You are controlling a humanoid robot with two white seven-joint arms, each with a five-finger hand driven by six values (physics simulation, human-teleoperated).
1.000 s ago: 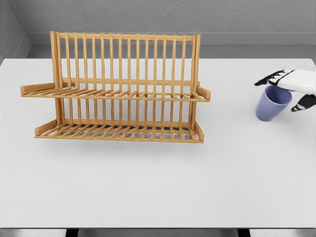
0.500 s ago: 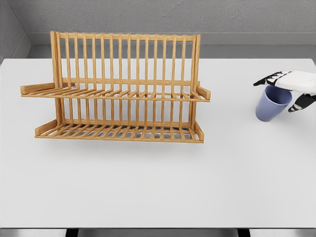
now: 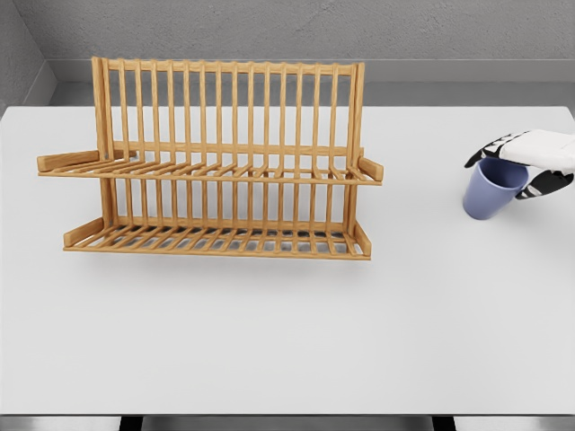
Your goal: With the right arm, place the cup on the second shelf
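A blue cup [image 3: 486, 196] stands on the white table [image 3: 287, 323] near the right edge, leaning slightly to the left. My right hand [image 3: 506, 172] reaches in from the right edge and sits over the cup's rim. Its dark fingers [image 3: 488, 148] curl behind the rim and the thumb [image 3: 542, 186] presses the near right side, so the hand is shut on the cup. The wooden two-tier dish rack [image 3: 216, 162] stands at the left and middle. Its upper shelf [image 3: 207, 171] and lower shelf [image 3: 216, 241] hold nothing. The left arm is out of view.
A bare strip of table about a hand's width lies between the rack's right end [image 3: 370, 169] and the cup. A grey wall [image 3: 287, 36] runs behind the table's far edge.
The right hand's fingers have closed in around the cup's rim. The cup has shifted slightly to the left and tipped a little.
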